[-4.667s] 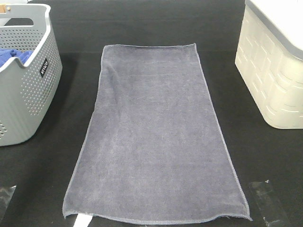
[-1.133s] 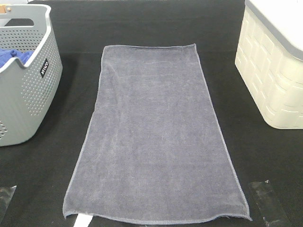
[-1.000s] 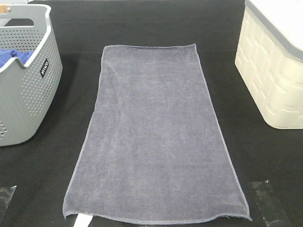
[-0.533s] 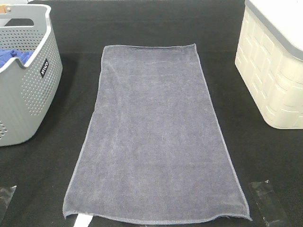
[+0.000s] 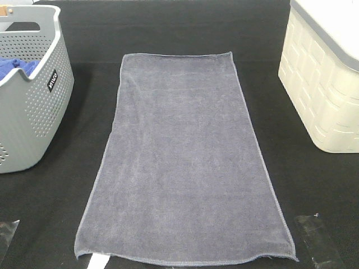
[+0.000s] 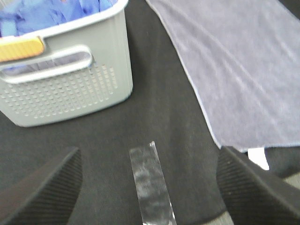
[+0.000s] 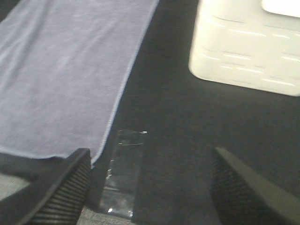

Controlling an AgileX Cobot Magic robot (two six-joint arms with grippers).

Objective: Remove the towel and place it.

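Nothing has moved since earlier: the towel (image 5: 182, 162) lies flat between the grey basket (image 5: 33, 112), its small label unreadable, and the cream bin (image 5: 322, 95). Both grippers' jaws are spread, empty.

Matt terry towel (image 5: 185, 162) (stitched hem), perforated plastic basket (image 5: 33, 106), embossed cream plastic bin (image 5: 322, 89), glossy tape (image 6: 150, 185)

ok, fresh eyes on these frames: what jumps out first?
The big slate-grey towel, spread flat down the middle of the black table. Next, the grey perforated basket at the left edge with a bright blue cloth inside, and the cream bin at the right. Both grippers are open and hold nothing, left gripper and right gripper each hovering over a clear tape strip near the towel's front corners.
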